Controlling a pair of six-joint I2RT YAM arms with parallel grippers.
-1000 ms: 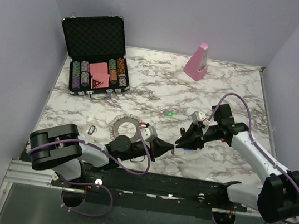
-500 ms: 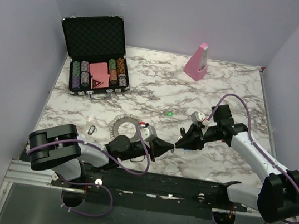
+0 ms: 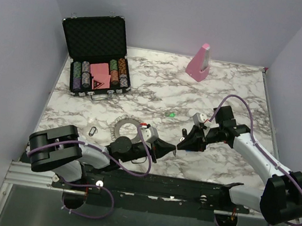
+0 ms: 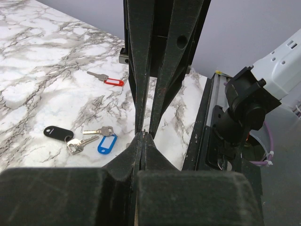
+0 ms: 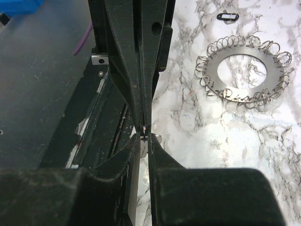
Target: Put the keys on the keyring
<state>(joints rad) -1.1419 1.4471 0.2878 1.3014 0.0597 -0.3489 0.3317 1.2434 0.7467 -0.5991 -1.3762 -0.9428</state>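
The keyring [image 3: 127, 127] lies flat on the marble just behind my left wrist, and it shows in the right wrist view [image 5: 242, 70]. My left gripper [image 3: 172, 149] and right gripper [image 3: 179, 146] meet tip to tip low over the table. The left is shut and the right almost shut, and a tiny thin metal piece [image 5: 144, 132] is pinched where the tips meet [image 4: 143, 133]; I cannot tell what it is. Loose keys lie beyond: a red-headed one [image 4: 108, 79], a black tag [image 4: 59, 133], a blue tag [image 4: 107, 143] and silver keys [image 4: 99, 131]. A small green thing [image 3: 171, 115] lies further back.
An open black case [image 3: 96, 53] of poker chips stands at the back left. A pink wedge block [image 3: 199, 62] stands at the back. A small black clip [image 3: 93, 131] lies left of the keyring. The table's metal front rail [image 4: 207, 122] runs close by.
My right gripper has closed a little more at the left gripper's tip. The left arm has barely moved.
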